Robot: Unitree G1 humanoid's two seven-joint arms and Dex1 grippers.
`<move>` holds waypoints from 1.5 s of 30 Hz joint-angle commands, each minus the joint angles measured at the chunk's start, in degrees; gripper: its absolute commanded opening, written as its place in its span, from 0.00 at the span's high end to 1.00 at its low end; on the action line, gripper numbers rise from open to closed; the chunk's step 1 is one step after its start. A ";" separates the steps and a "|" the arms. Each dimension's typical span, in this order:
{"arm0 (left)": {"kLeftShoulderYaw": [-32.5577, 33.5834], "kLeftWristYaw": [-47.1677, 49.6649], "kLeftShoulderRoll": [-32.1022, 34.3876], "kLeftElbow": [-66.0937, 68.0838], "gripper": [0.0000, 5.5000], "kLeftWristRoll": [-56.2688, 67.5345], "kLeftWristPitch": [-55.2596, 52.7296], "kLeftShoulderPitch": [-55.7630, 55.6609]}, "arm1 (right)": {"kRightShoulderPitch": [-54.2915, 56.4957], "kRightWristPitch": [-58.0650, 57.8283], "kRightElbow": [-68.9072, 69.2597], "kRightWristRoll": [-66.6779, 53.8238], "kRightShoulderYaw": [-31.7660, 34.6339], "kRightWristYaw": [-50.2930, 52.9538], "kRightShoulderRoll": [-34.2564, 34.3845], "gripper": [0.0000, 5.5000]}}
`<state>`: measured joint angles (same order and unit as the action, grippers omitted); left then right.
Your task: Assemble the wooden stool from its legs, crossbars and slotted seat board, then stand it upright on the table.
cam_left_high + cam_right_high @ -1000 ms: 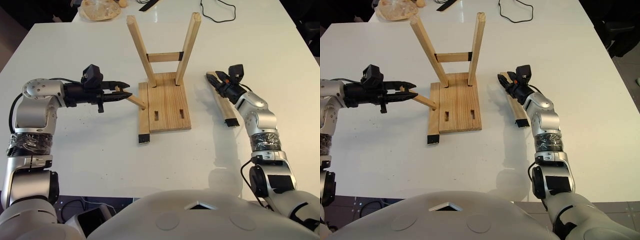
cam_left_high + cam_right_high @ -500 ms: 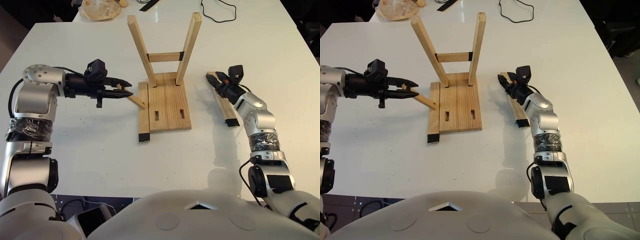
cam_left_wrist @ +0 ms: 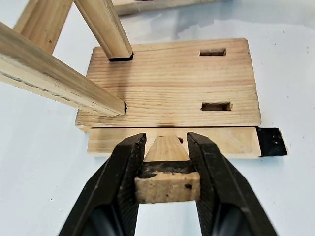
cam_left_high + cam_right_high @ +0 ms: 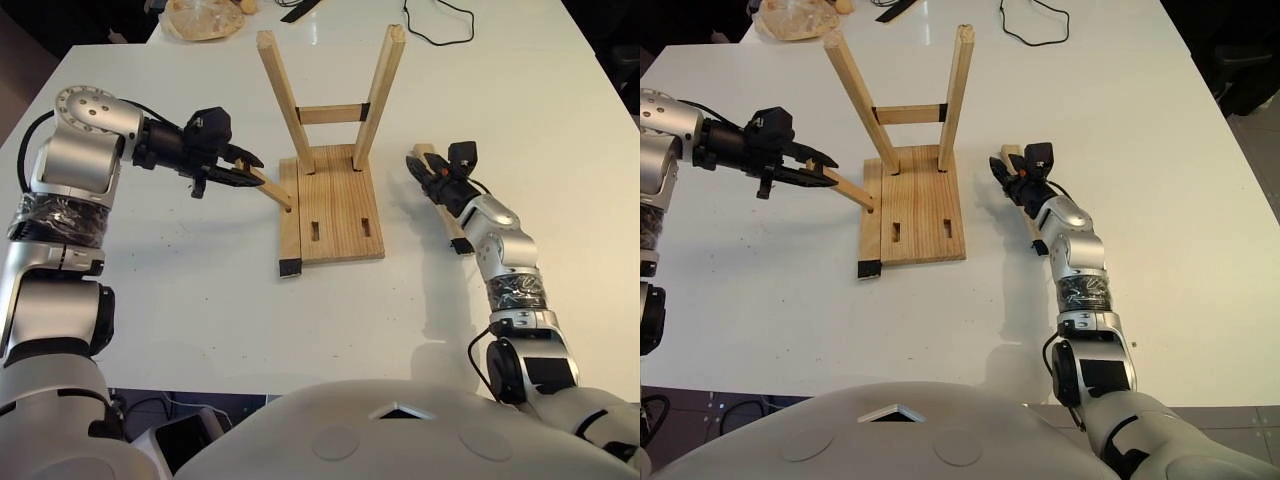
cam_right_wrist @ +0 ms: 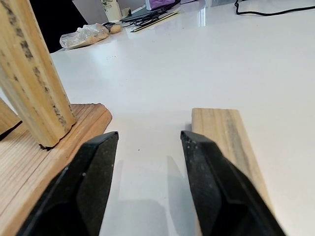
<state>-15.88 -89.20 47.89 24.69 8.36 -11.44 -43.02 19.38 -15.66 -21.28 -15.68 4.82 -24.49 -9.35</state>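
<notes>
The slotted seat board [image 4: 338, 208] lies flat mid-table. Two legs [image 4: 283, 100] stand in its far slots, joined by a crossbar [image 4: 330, 113]. Another leg [image 4: 288, 225] with a black tip lies along the board's left edge. My left gripper [image 4: 240, 176] is shut on a short wooden crossbar [image 4: 268, 188], which slants down to that leg; in the left wrist view the fingers [image 3: 125, 162] clamp its end [image 3: 167, 184]. My right gripper [image 4: 432, 172] hangs open over the far end of a loose leg [image 4: 452, 222] right of the board, which shows beside its fingers [image 5: 206, 167] as a pale leg [image 5: 224, 135].
A plastic bag [image 4: 202, 18] and a black cable [image 4: 436, 28] lie at the table's far edge. Bare white tabletop [image 4: 180, 290] spreads to the left of the board and in front of it.
My left arm has lifted and swung toward the far side, bringing the crossbar in steeper against the lying leg. My right gripper has edged toward the board along the loose leg.
</notes>
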 commanded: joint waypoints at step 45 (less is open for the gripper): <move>-6.02 4.15 -5.21 -7.22 0.76 -0.17 -9.59 10.68 | -1.17 2.22 -4.70 -0.23 3.45 6.77 3.22 0.58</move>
<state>-18.08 -85.03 42.78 13.71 11.32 -18.85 -39.29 18.31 -11.69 -23.64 -16.21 7.37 -18.42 -5.20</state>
